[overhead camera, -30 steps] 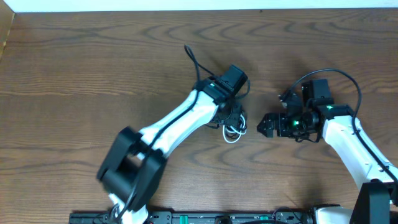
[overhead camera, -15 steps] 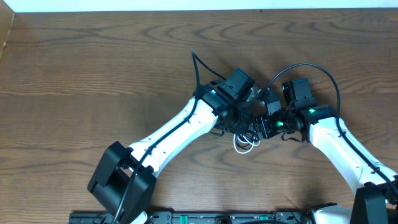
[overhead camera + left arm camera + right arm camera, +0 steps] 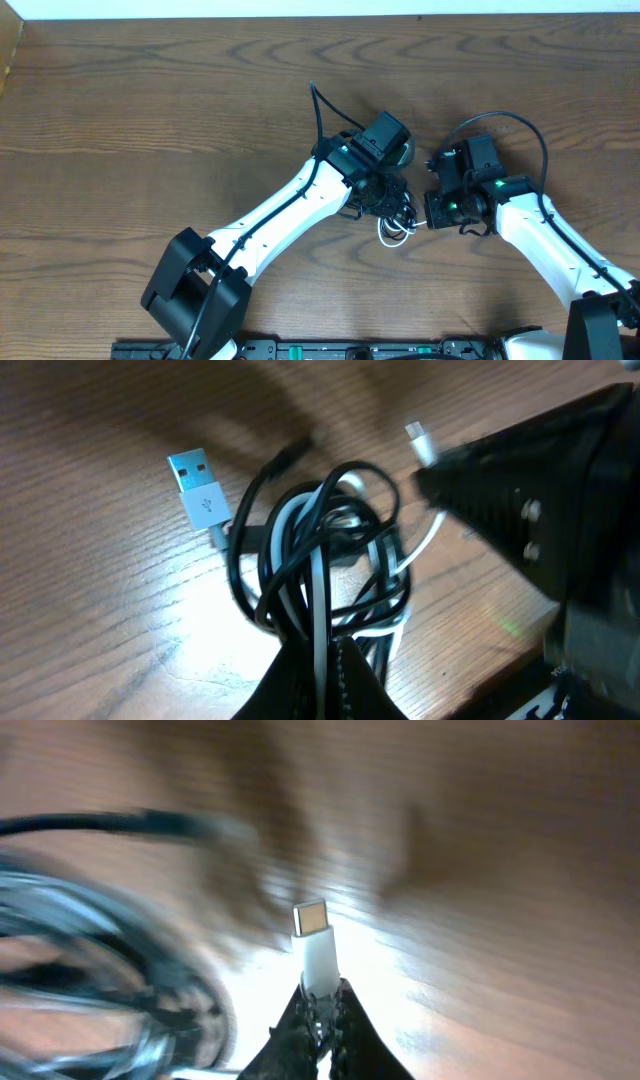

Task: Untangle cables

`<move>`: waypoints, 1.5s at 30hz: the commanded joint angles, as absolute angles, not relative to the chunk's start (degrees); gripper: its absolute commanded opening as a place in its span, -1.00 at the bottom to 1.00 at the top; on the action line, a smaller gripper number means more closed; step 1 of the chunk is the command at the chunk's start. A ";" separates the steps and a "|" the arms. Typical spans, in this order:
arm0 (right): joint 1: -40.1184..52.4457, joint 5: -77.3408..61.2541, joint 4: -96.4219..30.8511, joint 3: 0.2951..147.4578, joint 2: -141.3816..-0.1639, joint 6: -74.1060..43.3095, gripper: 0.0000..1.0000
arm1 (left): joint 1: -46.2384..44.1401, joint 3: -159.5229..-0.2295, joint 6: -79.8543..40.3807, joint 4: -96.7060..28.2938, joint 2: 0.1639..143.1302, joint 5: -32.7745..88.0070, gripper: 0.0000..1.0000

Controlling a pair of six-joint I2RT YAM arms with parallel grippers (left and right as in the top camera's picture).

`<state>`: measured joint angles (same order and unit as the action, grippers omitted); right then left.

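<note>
Since a second ago my right gripper [image 3: 320, 1005] has come in beside the left gripper [image 3: 322, 655] and snapped shut, and it now pinches the small plug [image 3: 312, 945] of the white cable [image 3: 316, 600]. The cables [image 3: 320, 560] are one knotted bunch right of the table's [image 3: 150, 110] middle, between the two tools, with white loops poking out below in the overhead view. The black cable [image 3: 235, 555] is wound round the white one. The left gripper is clamped tight on the bunch. A flat white plug [image 3: 200, 490] sticks out just beside the bunch, over the wood
</note>
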<state>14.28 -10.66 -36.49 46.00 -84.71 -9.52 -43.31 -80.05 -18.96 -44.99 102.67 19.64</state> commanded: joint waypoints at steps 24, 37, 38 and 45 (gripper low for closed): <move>14.68 -33.41 -32.05 44.53 -85.03 0.10 -0.09 | -43.31 -80.16 -17.61 -44.29 102.76 25.69 -0.85; 14.68 -21.39 -32.14 44.16 -85.06 -0.93 -0.98 | -43.31 -80.16 -17.56 -43.18 100.82 30.44 -0.85; 14.68 -20.10 -32.16 44.01 -85.06 -1.96 -0.98 | -43.29 -80.16 -17.39 -43.22 100.82 30.44 -0.85; 14.66 4.62 -35.66 40.49 -85.06 -25.52 -0.98 | -40.97 -80.16 -17.34 -46.78 100.82 23.75 -0.85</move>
